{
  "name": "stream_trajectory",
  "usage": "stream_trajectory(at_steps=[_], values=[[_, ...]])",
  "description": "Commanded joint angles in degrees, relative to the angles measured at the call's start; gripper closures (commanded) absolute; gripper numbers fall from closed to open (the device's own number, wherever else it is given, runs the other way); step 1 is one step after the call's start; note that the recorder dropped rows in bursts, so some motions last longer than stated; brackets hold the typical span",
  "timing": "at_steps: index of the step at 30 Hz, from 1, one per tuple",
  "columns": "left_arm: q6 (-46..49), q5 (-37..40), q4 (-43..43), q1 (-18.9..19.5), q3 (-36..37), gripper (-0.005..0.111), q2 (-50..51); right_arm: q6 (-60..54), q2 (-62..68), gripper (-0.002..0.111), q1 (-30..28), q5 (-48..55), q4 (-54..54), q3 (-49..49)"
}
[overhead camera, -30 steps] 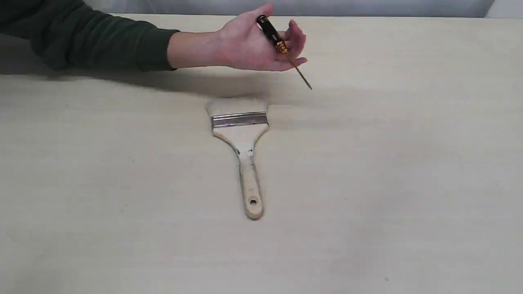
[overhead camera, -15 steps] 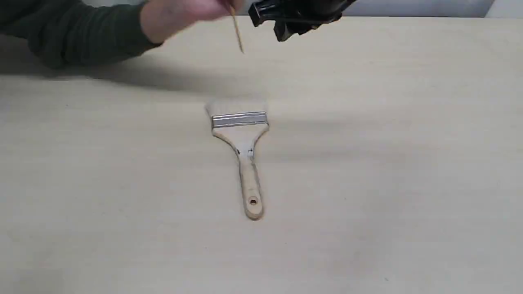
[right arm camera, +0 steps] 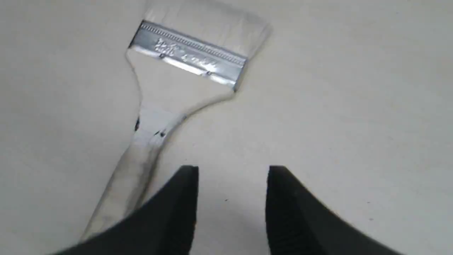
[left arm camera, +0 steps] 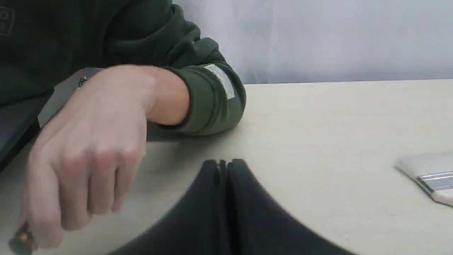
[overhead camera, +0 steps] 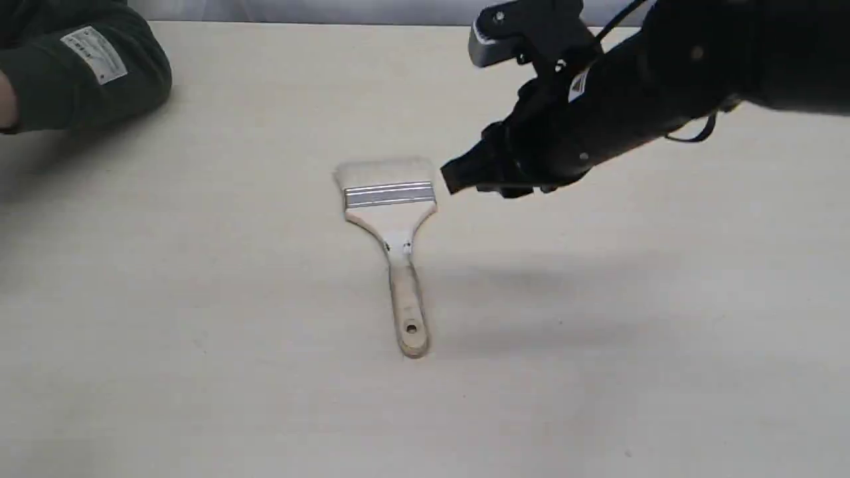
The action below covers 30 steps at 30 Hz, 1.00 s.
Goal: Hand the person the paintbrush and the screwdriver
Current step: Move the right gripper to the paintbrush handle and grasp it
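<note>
The paintbrush (overhead camera: 392, 226) lies flat mid-table, pale bristles toward the far edge, holed handle end toward the near edge. My right gripper (overhead camera: 455, 178) hovers just right of its silver band, open and empty; the right wrist view shows the paintbrush (right arm camera: 184, 63) ahead of the open gripper (right arm camera: 233, 174). The left gripper (left arm camera: 223, 166) is shut on nothing, well above the table, out of the exterior view. The person (left arm camera: 95, 141) has a curled hand beside it; a dark-and-gold end of the screwdriver (left arm camera: 21, 241) peeks under those fingers. Only the person's green sleeve (overhead camera: 80, 66) and a bit of bare wrist show at the exterior view's far left.
The light wooden table (overhead camera: 199, 372) bears only the brush. Its far edge meets a pale wall (left arm camera: 336, 39). My right arm (overhead camera: 664, 73) stretches in from the upper right, above the table surface.
The person's hand drew back to the far left with the screwdriver. My right arm swung in from the top and came down beside the brush head. The paintbrush stayed put.
</note>
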Motion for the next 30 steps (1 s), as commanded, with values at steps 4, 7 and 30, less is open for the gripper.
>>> stream_trajectory(at_steps=[4, 7, 30], values=[[-0.12, -0.63, -0.17, -0.27, 0.12, 0.107, -0.14, -0.05, -0.75, 0.074, 4.66, -7.8, 0.26, 5.23], [-0.12, -0.63, -0.17, -0.27, 0.12, 0.107, -0.14, -0.05, -0.75, 0.074, 5.23, -9.16, 0.26, 5.9], [-0.12, -0.46, -0.28, -0.27, 0.12, 0.107, -0.14, 0.16, -0.65, 0.057, 5.23, -16.86, 3.65, 10.38]])
